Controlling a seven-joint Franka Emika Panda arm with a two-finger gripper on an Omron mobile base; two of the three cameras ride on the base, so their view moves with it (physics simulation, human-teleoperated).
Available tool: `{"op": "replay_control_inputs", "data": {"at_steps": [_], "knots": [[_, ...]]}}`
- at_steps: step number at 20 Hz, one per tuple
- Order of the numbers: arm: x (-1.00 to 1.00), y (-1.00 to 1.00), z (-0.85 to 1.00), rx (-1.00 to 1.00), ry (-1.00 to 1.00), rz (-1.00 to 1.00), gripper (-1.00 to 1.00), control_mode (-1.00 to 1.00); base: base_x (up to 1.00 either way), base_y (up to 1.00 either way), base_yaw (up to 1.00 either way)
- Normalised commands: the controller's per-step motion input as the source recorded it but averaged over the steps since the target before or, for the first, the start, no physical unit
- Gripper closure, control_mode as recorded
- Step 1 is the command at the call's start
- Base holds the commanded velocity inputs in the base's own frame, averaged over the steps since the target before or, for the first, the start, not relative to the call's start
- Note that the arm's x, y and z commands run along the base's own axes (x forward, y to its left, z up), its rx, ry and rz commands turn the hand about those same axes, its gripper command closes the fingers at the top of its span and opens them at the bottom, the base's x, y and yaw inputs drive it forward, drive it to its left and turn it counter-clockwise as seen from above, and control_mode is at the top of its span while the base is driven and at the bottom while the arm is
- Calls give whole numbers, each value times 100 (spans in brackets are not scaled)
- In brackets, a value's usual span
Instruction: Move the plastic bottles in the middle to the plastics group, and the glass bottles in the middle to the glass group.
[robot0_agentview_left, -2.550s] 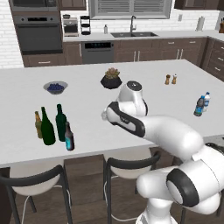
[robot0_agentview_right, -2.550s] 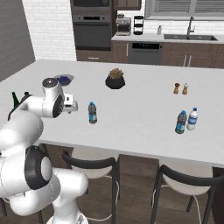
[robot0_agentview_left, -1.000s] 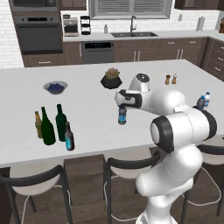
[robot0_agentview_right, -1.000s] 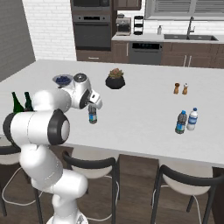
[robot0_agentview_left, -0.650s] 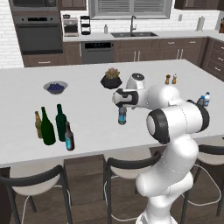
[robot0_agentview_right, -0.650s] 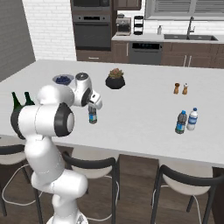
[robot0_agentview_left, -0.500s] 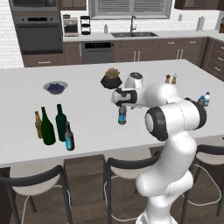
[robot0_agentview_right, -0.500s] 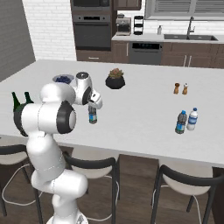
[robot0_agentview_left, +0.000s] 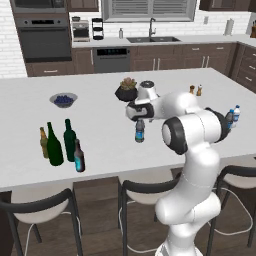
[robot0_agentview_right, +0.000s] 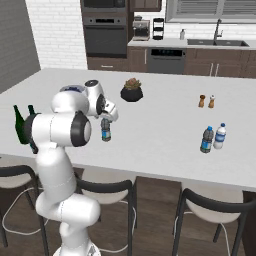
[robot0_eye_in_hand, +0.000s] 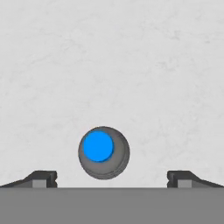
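The gripper (robot0_eye_in_hand: 112, 177) hangs right above the small water bottle (robot0_agentview_left: 140, 131) in the middle of the island (robot0_agentview_left: 100, 135). Its fingers (robot0_eye_in_hand: 41, 178) are spread wide, one on each side of the blue cap, and hold nothing. The step looks like picking this bottle up. Next it should go down and squeeze, then carry it right to the two water bottles (robot0_agentview_right: 213, 137).

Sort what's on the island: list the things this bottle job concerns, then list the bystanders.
Job: water bottle under the open gripper; plastics pair; wine bottles, amber bottle, blue-label dark bottle.

Bystanders: blueberry bowl, potted plant, shakers.
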Motion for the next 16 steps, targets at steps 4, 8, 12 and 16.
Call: {"op": "replay_control_inputs", "data": {"at_steps": [4, 8, 12, 16], "knots": [[13, 0, -18, -2, 3, 0, -100, -100, 0, 0, 0], [17, 0, -18, 0, 6, 0, -100, -100, 0, 0, 0], [13, 0, -17, 0, 2, 1, -100, -100, 0, 0, 0], [11, -1, -18, 0, 0, 2, -100, -100, 0, 0, 0]]}}
